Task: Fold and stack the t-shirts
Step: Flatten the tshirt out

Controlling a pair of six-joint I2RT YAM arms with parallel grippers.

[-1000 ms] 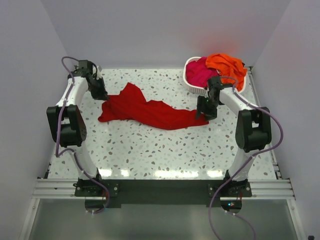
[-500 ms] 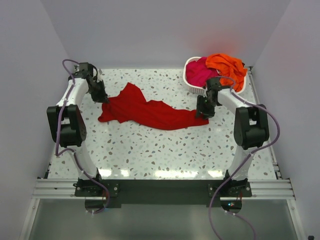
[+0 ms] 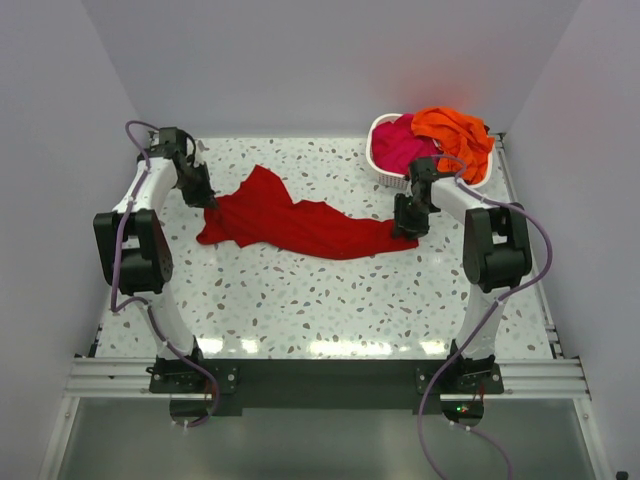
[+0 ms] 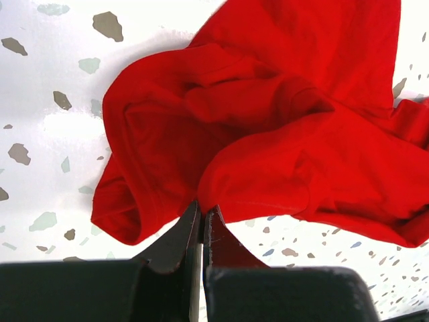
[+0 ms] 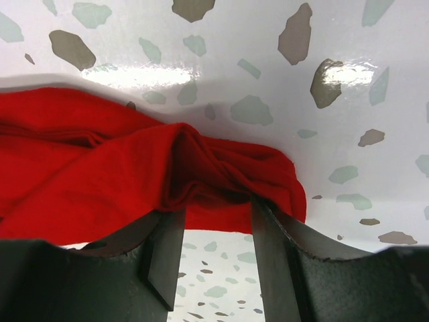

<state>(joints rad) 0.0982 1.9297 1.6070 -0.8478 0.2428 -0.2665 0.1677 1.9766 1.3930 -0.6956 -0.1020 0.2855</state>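
Note:
The deep red t-shirt [image 3: 290, 220] lies crumpled and stretched across the middle of the table. My left gripper [image 3: 205, 197] is at its left end; in the left wrist view the gripper [image 4: 203, 213] is shut on a fold of the red cloth [image 4: 268, 134]. My right gripper [image 3: 404, 226] is at the shirt's right end; in the right wrist view its jaws [image 5: 216, 208] stand apart, with the bunched edge of the red shirt [image 5: 100, 181] draped over the fingertips. The magenta-pink t-shirt [image 3: 398, 146] and the orange t-shirt [image 3: 456, 134] lie in the basket.
The white slatted basket [image 3: 386, 176] stands at the back right corner, just behind my right gripper. The speckled table top [image 3: 320, 300] is ringed by white walls at the left, back and right.
My right gripper has come down slightly, towards the table, and the right elbow has swung in. The left gripper and the shirt have barely moved.

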